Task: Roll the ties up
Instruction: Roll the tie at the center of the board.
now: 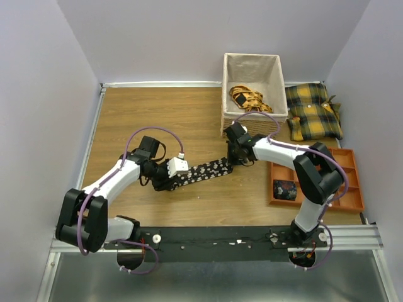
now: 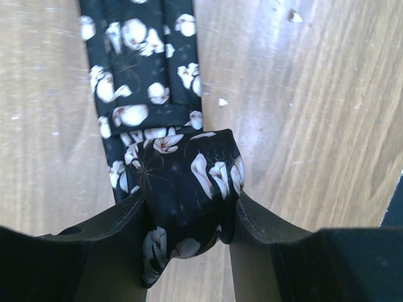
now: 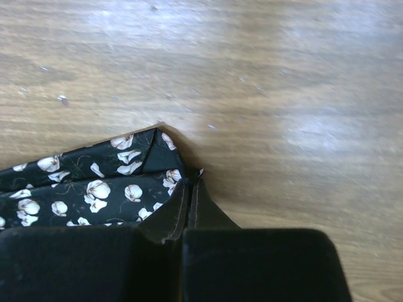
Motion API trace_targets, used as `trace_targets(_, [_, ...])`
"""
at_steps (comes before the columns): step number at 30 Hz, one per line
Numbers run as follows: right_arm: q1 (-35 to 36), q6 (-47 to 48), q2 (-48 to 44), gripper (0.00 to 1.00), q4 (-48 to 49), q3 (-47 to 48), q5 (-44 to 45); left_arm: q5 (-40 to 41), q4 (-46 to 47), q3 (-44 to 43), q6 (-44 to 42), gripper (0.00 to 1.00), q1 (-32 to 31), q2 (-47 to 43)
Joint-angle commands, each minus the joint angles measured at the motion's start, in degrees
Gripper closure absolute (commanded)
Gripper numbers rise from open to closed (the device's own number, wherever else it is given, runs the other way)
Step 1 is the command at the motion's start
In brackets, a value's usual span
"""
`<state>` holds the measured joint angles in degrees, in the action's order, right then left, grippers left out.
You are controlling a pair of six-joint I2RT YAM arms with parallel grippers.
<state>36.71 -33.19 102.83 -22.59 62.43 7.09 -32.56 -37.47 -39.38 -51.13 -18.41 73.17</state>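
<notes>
- Left of centre in the top view: left fingers (image 1: 167, 182), half-spread, clamped on the rolled end of the tie (image 1: 203, 171).
- Left wrist view: that coil gripped at the middle of the frame between both fingers (image 2: 129, 236), with the unrolled strip lying flat toward the upper left on the wooden counter (image 2: 302, 126).
- Centre of the top view: tie stretched flat, slanting up to the right.
- Right of centre: right fingers (image 1: 234, 162) pressed fully together at the tie's pointed tip; fabric pinched or not, cannot tell.
- Far right: basket (image 1: 252, 55), plaid cushions (image 1: 313, 110), orange tray (image 1: 346, 163) holding a dark coiled tie (image 1: 285, 189).
</notes>
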Motion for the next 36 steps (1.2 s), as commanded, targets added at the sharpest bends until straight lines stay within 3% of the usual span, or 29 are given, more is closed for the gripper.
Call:
trace_targets(1, [-1.2, 1.55, 0.1, 0.99, -6.06, -5.38, 6.09, -3.13, -0.68, -1.41, 0.34, 0.48, 2.86, -1.45])
trace_targets(5, [-1.29, 2.16, -1.66, 0.99, -5.71, -7.76, 6.01, -2.16, 1.96, 0.09, 0.68, 0.48, 5.05, -1.36])
trace_targets(10, [-1.38, 4.1, -1.93, 0.99, -7.29, -7.94, 5.21, -10.39, -0.82, -1.48, -2.55, 0.48, 11.1, -0.66])
trace_targets(13, [-1.64, 5.06, -2.89, 0.99, -7.29, -8.99, 3.55, -11.57, -2.16, -2.46, -4.05, 0.49, 11.56, 0.05])
trace_targets(16, [-1.73, 6.03, -3.95, 0.99, -7.56, -9.26, 2.14, -8.16, 1.24, -1.67, -4.24, 0.49, 11.56, 0.75])
trace_targets(21, [-1.73, 5.95, -4.13, 0.99, -6.68, -9.26, -0.15, 7.92, 7.76, -3.77, -6.07, 0.49, 9.81, 7.42])
trace_targets(24, [-1.73, 6.2, -4.91, 0.99, -5.55, -9.26, -0.32, 12.85, 7.33, -5.1, -11.68, 0.49, 8.84, 8.66])
trace_targets(27, [-1.73, 7.34, -6.67, 0.99, -3.17, -9.09, -3.57, 12.7, 5.23, -4.83, -15.83, 0.49, 7.7, 7.96])
trace_targets(30, [-1.73, 7.96, -7.38, 0.84, -3.95, -6.81, -5.25, 12.34, 1.53, -4.4, -20.05, 0.49, 4.36, 7.78])
trace_targets(31, [-1.73, 8.05, -7.46, 0.67, -4.56, -6.19, -5.94, 11.91, -0.04, -4.39, -20.84, 0.49, 2.61, 7.87])
trace_targets(32, [-1.73, 7.97, -7.64, 0.61, -5.27, -5.31, -5.95, 11.29, -0.93, -4.48, -21.37, 0.49, 1.99, 8.04])
trace_targets(36, [-1.73, 5.95, -9.31, 0.53, -11.84, -0.48, -3.23, 8.92, -5.41, -6.15, -22.43, 0.49, 0.13, 9.1])
